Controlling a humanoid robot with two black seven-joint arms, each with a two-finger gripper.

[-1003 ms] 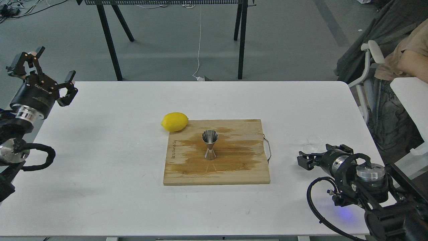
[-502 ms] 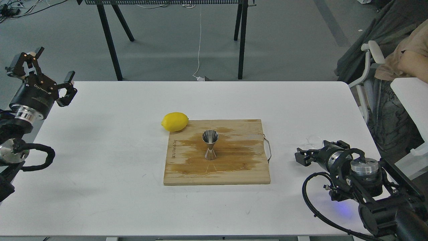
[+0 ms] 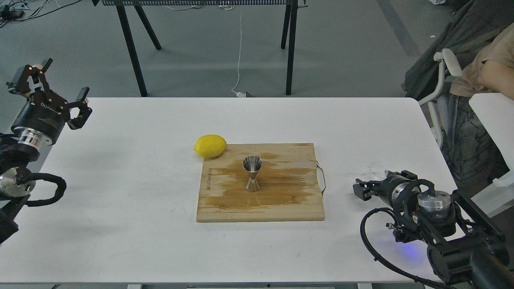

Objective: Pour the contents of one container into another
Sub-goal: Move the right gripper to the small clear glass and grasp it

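Clear and nearly colourless, the small cup you need stands on the white worktop near its right edge, at your right hand. That hand lies low over the worktop, pointing left, and the cup sits between its fingers; whether they touch cannot be told. The right hand is dark and its fingers are spread.

Your left hand hangs at the far left edge of the worktop, raised, with its two fingers spread wide and holding nothing. It is well apart from everything on the worktop.

Upright on the wooden cutting board in the middle stands the steel jigger, its open cone facing up. A dark wet stain spreads across the board around the jigger's foot. A yellow lemon lies on the worktop, touching the board's far left corner. The board's metal handle faces the right, between the jigger and the cup, which is well apart from the board.
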